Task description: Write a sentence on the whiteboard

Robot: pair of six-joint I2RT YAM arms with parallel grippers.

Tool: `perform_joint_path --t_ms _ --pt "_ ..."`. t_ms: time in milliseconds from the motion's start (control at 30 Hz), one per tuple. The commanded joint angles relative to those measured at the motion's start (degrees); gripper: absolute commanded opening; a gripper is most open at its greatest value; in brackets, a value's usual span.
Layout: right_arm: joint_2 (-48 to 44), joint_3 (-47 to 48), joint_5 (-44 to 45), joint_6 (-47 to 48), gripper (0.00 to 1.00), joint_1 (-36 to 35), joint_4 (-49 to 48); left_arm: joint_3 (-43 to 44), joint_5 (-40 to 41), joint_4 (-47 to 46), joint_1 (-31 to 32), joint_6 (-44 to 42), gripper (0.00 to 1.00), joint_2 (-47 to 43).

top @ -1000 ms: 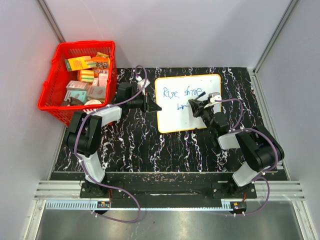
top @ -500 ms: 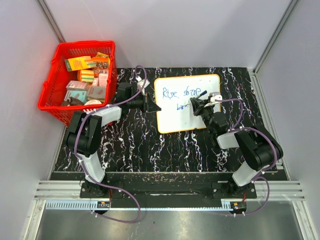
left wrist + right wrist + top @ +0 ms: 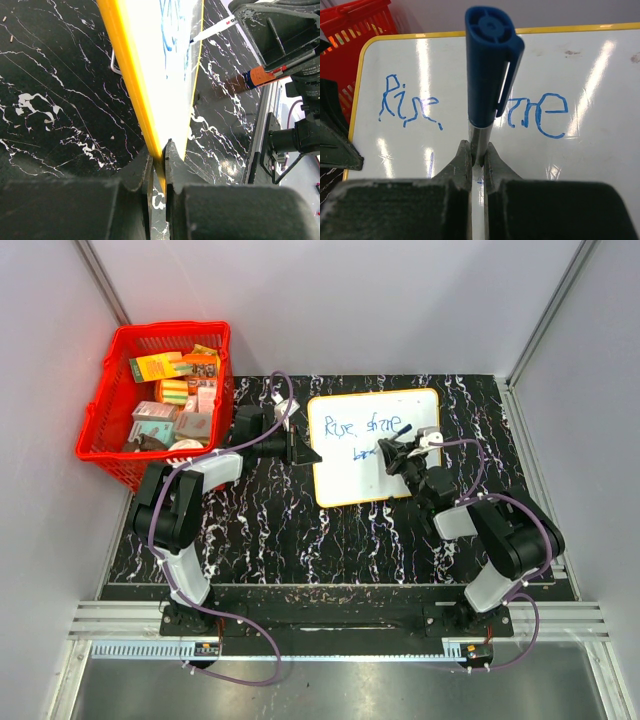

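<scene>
The whiteboard (image 3: pixel 350 478) is held up above the black marbled table, with a thin yellow rim. The blue sentence (image 3: pixel 355 427) reads roughly "Rise shine", with a short start of a second line below it. My left gripper (image 3: pixel 308 452) is shut on the board's left rim (image 3: pixel 127 65), which runs between its fingers (image 3: pixel 160 152). My right gripper (image 3: pixel 392 454) is shut on a blue-capped marker (image 3: pixel 490 65) and holds it upright over the board's middle right, cap end up. In the right wrist view the gripper (image 3: pixel 477 150) is over the board (image 3: pixel 600 75), and the marker hides part of the writing (image 3: pixel 405 102).
A red basket (image 3: pixel 170 328) full of small boxes stands at the back left, on the table. Grey walls close in the back and both sides. The arm bases sit on a rail at the near edge.
My right gripper with the marker has barely moved over the board. The board has edged a little left. The left gripper keeps its hold.
</scene>
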State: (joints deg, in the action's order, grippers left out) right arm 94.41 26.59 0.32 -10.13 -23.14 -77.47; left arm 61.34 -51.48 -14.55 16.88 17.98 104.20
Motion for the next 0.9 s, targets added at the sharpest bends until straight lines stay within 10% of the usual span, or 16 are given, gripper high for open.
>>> perform_joint_path --t_ms 0,867 --pt "2.0 -1.6 -1.8 0.3 0.00 -0.3 -11.8 -0.3 5.6 -0.6 -0.4 -9.3 0.00 0.0" --pt "-3.4 1.2 2.3 0.5 0.00 -0.2 -11.8 -0.1 5.9 0.1 -0.3 -10.2 0.00 0.1"
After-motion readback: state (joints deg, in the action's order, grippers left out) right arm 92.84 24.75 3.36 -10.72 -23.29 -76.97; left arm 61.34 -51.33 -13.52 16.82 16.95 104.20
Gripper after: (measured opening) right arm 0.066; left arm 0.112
